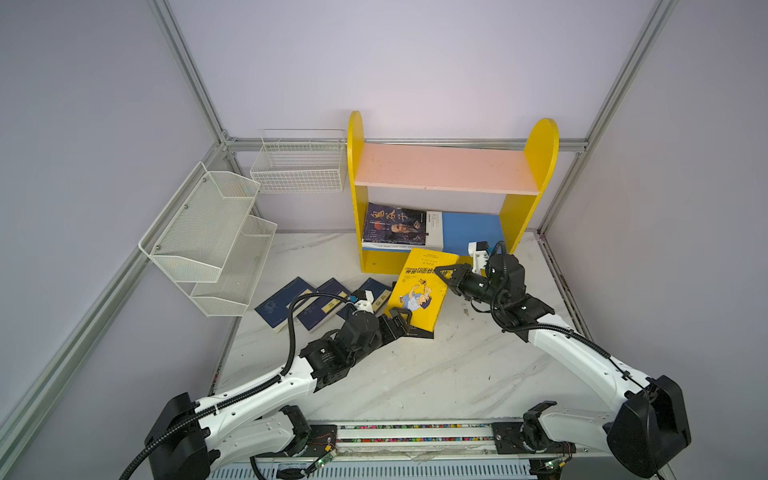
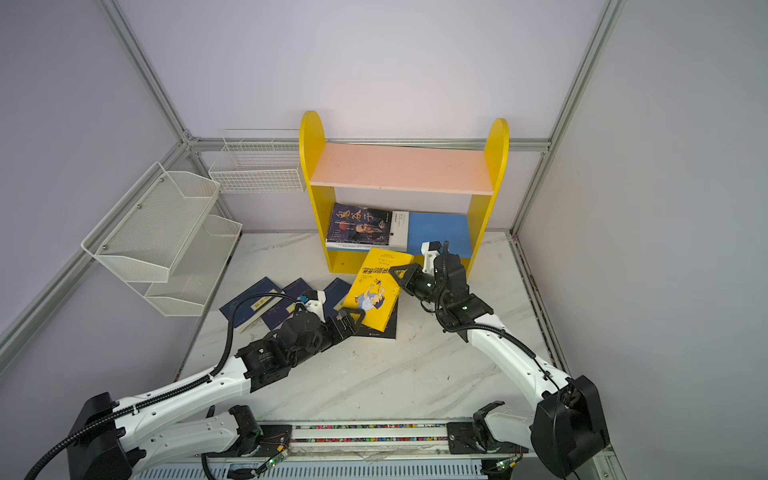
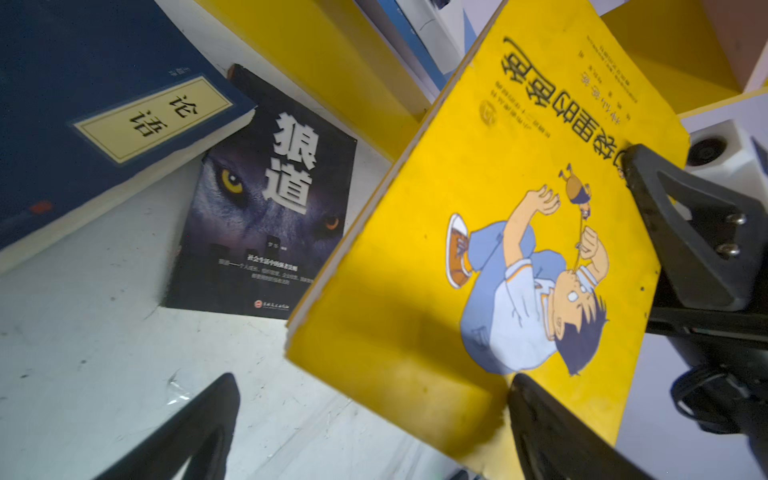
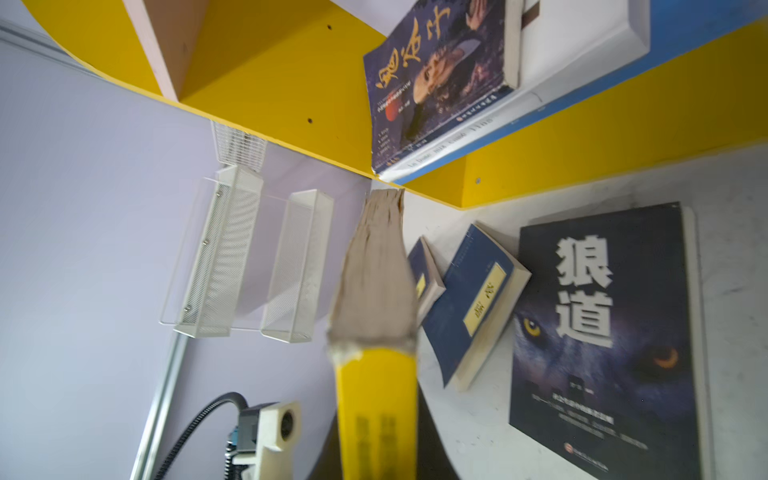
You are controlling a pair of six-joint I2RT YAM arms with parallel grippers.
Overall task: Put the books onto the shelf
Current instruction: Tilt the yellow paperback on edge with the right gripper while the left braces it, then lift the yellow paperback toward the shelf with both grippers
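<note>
The yellow cartoon book (image 1: 422, 286) (image 3: 498, 208) hangs tilted just in front of the shelf (image 1: 357, 166). My right gripper (image 1: 446, 276) (image 4: 376, 457) is shut on its right edge. My left gripper (image 1: 399, 318) (image 3: 372, 380) stands open at its near lower corner, one finger over the cover. Under it the black wolf-eyes book (image 1: 419, 332) (image 3: 270, 216) lies flat on the table. Three navy books (image 1: 282, 307) (image 4: 473, 303) lie fanned out to the left. On the blue lower board (image 1: 473, 230) the portrait book (image 1: 392, 224) rests on a white book (image 1: 434, 230). The pink upper board (image 1: 444, 168) holds nothing.
A white mesh tiered rack (image 1: 208, 237) and a white wire basket (image 1: 299, 166) stand at the back left, against the wall. Aluminium frame rails run along the marble table's (image 1: 415, 382) left and right edges.
</note>
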